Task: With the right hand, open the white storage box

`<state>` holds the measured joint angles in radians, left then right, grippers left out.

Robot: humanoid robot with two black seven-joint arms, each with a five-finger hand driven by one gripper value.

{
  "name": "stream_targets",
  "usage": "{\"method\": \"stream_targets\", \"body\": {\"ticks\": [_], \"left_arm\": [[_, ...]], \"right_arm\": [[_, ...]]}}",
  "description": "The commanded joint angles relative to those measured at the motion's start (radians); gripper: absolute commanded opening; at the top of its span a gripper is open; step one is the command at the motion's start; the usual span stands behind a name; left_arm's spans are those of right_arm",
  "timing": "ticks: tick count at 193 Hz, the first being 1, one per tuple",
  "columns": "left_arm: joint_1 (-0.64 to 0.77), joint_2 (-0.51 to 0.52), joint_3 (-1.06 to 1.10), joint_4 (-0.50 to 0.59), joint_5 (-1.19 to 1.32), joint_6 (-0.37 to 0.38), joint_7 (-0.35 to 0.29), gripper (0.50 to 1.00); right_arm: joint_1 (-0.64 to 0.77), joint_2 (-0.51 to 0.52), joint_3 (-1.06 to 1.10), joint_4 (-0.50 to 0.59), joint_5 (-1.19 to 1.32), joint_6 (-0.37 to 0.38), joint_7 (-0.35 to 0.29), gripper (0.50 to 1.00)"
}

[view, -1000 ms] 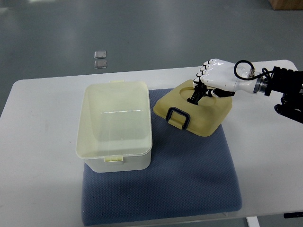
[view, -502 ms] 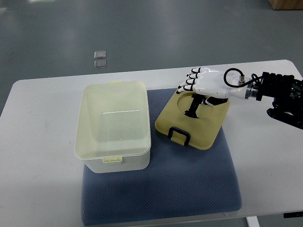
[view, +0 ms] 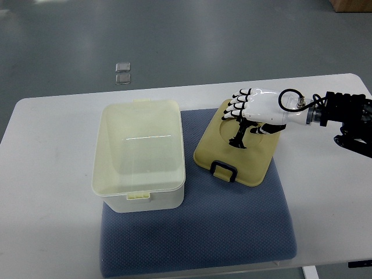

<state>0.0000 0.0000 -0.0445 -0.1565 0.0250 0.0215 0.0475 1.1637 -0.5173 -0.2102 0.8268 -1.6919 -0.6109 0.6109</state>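
A white storage box (view: pixel 139 154) sits left of the middle of the picture. It stands on the left part of a blue mat (view: pixel 232 226), and the mat lies on a white table (view: pixel 46 203). The box is open, with no lid on it, and I can see right down into it (it looks bare inside, with a thin bright line of light on the bottom). A small clip sticks out at its near edge and another at its far edge.

The lid (view: pixel 238 145) lies just beside the box, to the right, on the mat. It is a pale yellow colour with a round dip in the top and a dark handle (view: pixel 224 170) at its near edge. The lid and the box do not seem to touch.

The right hand (view: pixel 250 113) comes in from the right edge of the picture. It is white with dark finger joints. Its fingers are curled over the far part of the lid, with the thumb pointing down into the round dip. I cannot tell if the hand is gripping the lid or only resting on it.

On the grey floor in the upper left are two small clear squares (view: pixel 122 72).
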Motion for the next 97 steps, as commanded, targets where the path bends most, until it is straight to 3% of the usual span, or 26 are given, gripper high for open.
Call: {"method": "stream_targets", "body": {"ticks": [1,23,41,97], "left_arm": [[0.000,0.000,0.000,0.000,0.001,0.000,0.000,1.000],[0.000,0.000,0.000,0.000,0.000,0.000,0.000,1.000],[0.000,0.000,0.000,0.000,0.000,0.000,0.000,1.000],[0.000,0.000,0.000,0.000,0.000,0.000,0.000,1.000]], "right_arm": [[0.020,-0.024,0.049,0.002,0.005,0.000,0.000,0.809],[0.020,-0.040,0.133,0.002,0.006,0.008,0.000,0.809],[0.013,-0.041,0.262,0.011,0.028,0.097,0.000,0.809],[-0.127,0.016,0.801,0.029,0.425,0.641,0.000,0.811]]}}
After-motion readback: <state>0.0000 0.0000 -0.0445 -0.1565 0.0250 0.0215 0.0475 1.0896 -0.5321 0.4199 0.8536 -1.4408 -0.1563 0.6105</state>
